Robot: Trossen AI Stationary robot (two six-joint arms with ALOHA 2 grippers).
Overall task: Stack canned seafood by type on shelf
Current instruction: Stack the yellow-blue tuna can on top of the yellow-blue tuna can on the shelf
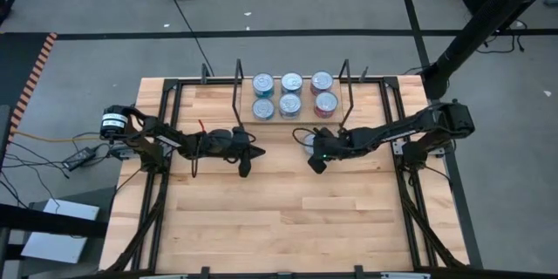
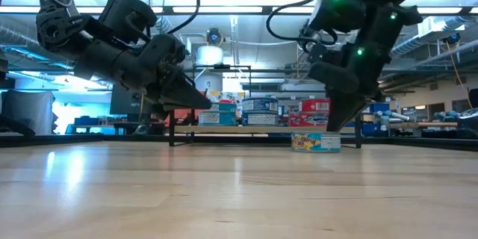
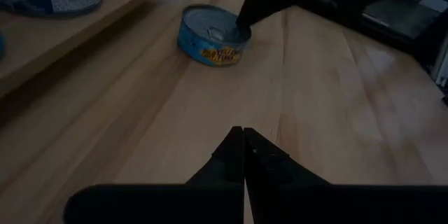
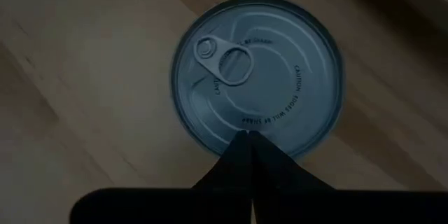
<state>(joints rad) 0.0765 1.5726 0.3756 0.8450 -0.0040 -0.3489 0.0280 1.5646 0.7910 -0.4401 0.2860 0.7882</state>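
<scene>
The right pincer (image 4: 246,134), fingers together, hovers over a blue-labelled tin (image 4: 257,77) lying on the tabletop (image 1: 288,209) before the shelf (image 1: 218,96), where six tins (image 1: 292,94) sit. The left pincer (image 3: 243,134), also closed, waits nearby.

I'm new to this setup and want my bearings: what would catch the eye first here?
A lone blue can lies on the table in front of the shelf, with the shut right gripper over its lid. Six more cans sit between the shelf's wire uprights; the left gripper, also shut, hangs nearby.
</scene>
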